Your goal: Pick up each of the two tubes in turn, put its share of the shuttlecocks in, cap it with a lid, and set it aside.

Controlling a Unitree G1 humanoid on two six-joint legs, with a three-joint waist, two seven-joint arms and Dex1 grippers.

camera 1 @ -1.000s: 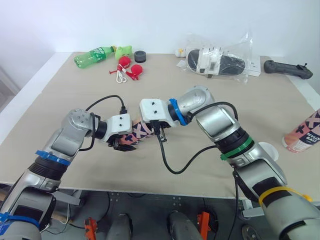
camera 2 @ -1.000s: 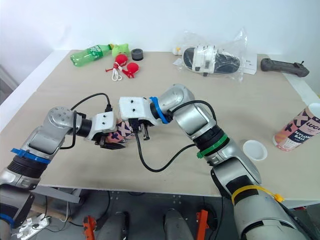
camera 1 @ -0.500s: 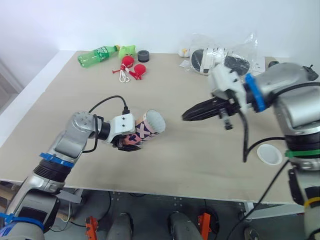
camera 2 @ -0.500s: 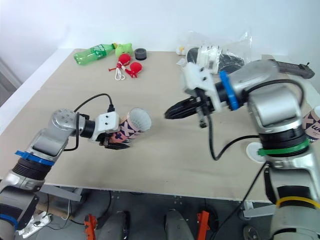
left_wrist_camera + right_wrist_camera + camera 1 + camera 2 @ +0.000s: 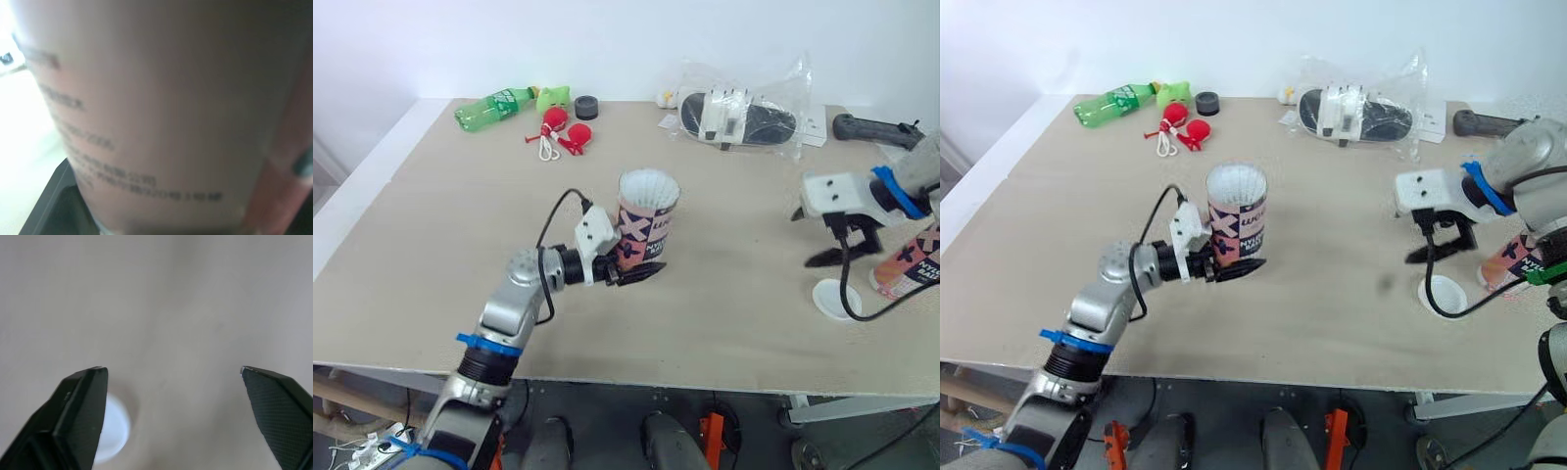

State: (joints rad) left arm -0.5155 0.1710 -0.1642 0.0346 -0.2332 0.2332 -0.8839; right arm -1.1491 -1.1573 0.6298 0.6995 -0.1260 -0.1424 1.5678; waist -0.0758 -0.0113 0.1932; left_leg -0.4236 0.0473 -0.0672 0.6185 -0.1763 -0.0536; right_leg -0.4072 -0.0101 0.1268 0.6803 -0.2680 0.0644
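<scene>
The tube (image 5: 646,220) is held upright by the clenched left claw (image 5: 631,274) near the middle of the desk (image 5: 460,215). The released right claw (image 5: 172,369) hangs over the lid (image 5: 832,299) by the right edge; the lid should be centred before closing.

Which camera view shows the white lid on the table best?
The right eye view: the white lid lies flat on the table, almost whole. In the left eye view a cable crosses it. In the right wrist view the right end effector hides part.
</scene>
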